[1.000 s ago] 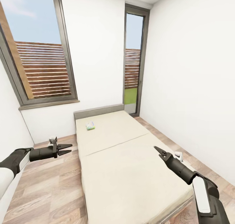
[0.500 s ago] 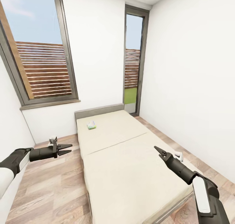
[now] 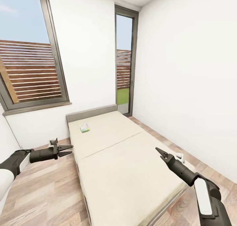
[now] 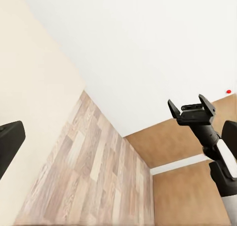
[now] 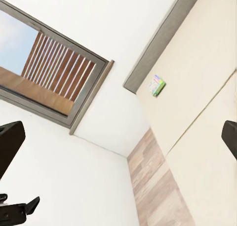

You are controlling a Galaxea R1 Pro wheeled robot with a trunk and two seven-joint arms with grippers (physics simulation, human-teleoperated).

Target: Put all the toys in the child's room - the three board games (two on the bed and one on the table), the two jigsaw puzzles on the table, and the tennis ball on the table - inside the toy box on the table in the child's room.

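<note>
One board game (image 3: pixel 84 128) lying flat on the bed (image 3: pixel 131 173) near the grey headboard (image 3: pixel 92 113), well apart from both grippers and farther from the camera. Left gripper (image 3: pixel 68 150) over the wood floor (image 3: pixel 42 193) beside the bed, jaws spread, nothing between them. Right gripper (image 3: pixel 159 151) above the bed's near part, fingers spread wide apart, open.

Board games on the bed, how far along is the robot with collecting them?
Nothing looks collected yet. One board game lies on the bed near the headboard, untouched; a second is not visible on the mattress. The left gripper and right gripper are both open and empty, held out well short of the game. Left to do: reach it, pick it up and carry it to the toy box.
</note>
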